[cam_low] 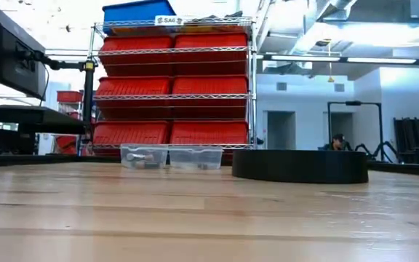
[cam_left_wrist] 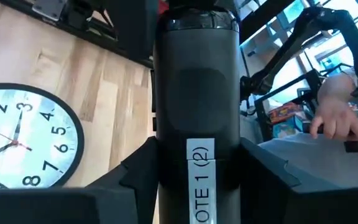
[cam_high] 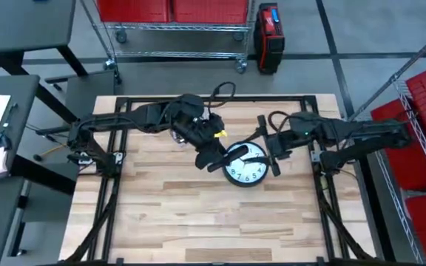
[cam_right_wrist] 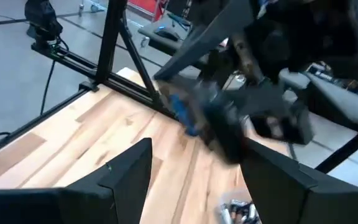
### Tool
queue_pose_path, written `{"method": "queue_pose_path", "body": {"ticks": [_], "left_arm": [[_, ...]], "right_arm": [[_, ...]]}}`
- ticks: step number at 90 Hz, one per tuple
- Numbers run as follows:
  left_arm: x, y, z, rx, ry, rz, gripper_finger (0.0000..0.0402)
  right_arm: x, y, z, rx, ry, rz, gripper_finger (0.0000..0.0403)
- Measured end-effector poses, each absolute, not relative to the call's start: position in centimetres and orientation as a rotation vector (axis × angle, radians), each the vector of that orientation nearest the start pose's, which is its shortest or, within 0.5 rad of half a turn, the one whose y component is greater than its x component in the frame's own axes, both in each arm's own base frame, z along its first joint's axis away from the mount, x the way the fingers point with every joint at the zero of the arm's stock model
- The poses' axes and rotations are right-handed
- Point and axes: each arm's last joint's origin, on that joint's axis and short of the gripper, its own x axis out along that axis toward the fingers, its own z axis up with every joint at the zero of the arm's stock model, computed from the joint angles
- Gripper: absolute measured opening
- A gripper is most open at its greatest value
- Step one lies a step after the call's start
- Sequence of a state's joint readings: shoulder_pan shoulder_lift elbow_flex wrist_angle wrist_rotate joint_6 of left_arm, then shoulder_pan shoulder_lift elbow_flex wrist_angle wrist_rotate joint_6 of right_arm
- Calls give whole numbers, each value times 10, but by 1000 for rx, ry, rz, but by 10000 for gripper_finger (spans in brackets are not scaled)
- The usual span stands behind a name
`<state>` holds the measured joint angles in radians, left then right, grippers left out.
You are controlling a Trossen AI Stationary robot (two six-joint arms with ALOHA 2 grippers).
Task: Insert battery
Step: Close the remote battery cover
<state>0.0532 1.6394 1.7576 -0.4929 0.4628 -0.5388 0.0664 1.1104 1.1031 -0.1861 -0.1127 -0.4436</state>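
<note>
The left end effector [cam_high: 214,159] grips a dark remote [cam_left_wrist: 194,106] beside the wall clock [cam_high: 245,164]; the right end effector [cam_high: 274,154], fingers apart, hovers alongside. A careless regrasp could drop the remote onto the clock face.

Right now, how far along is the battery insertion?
Done: the left end effector grips a black bar-shaped device with a white label by the round white clock. In hand: the open right end effector hovers empty. Left: picking up a silver battery and inserting it.
</note>
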Motion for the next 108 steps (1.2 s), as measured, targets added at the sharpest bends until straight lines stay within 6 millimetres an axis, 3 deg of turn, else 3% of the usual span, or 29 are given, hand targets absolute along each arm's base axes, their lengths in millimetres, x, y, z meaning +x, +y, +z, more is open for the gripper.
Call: {"method": "queue_pose_path", "body": {"ticks": [22,46,56,78,90,108], "left_arm": [[361,6,419,-620,485,-297,155],[360,8,420,-624,486,-304,155],[361,8,421,-626,473,-302,159],[359,21,419,-695,485,-214,278],[357,34,418,-736,493,-153,288],[337,50,414,-687,590,-27,287]], "right_arm": [[247,19,380,-461,156,226,200],[247,20,380,-484,140,259,56],[244,20,383,-494,131,260,55],[225,18,396,-476,241,259,55],[211,7,404,-438,303,203,55],[190,-30,402,-188,427,-13,55]]}}
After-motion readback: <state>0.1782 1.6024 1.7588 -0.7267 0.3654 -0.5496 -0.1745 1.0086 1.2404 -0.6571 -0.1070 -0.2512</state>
